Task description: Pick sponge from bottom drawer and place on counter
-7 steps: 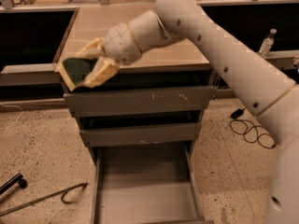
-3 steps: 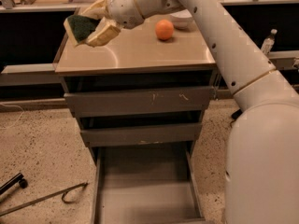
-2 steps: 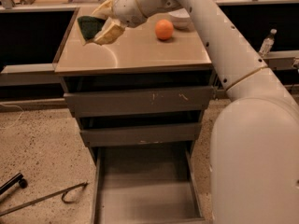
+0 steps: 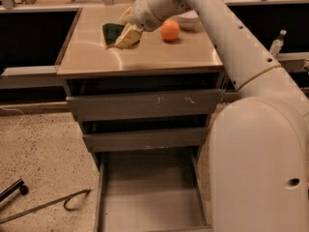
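Note:
The dark green sponge [image 4: 112,33] is held between the fingers of my gripper [image 4: 123,30] low over the middle of the shiny beige counter [image 4: 145,57]; whether it touches the top I cannot tell. The gripper is shut on the sponge, with one pale finger [image 4: 127,36] in front of it. The bottom drawer [image 4: 149,197] stands pulled out below, its grey floor bare.
An orange ball [image 4: 170,30] sits on the counter just right of the gripper, with a white bowl [image 4: 187,19] behind it. My white arm [image 4: 251,105] fills the right side. A metal rod with a hook [image 4: 48,204] lies on the speckled floor at left. A bottle [image 4: 276,43] stands at right.
The gripper has carried the sponge from the counter's left edge further right toward the counter's middle, closer to the orange ball.

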Controlling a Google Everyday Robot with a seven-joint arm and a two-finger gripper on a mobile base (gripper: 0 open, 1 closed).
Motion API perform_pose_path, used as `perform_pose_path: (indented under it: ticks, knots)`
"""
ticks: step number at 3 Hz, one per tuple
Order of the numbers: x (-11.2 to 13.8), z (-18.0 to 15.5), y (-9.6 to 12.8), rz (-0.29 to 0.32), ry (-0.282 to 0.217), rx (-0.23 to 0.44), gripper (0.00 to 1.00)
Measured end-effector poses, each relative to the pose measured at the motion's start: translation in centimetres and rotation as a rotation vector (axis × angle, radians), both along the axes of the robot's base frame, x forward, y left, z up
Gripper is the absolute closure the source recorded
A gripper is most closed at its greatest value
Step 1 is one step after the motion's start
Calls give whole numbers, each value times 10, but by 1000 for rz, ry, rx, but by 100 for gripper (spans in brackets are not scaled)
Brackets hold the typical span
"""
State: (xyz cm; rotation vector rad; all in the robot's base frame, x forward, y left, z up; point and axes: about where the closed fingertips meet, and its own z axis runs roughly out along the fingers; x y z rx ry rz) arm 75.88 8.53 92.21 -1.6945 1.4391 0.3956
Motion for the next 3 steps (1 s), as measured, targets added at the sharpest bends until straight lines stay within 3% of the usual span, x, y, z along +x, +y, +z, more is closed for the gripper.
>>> perform_pose_path:
  ticks: [1,2,3]
  knots:
    - [15,-26,-19,-71,68,-16,100]
    - [32,-53,-24,-97,130,-61,100]
    - [46,-65,-21,-95,154,-101,100]
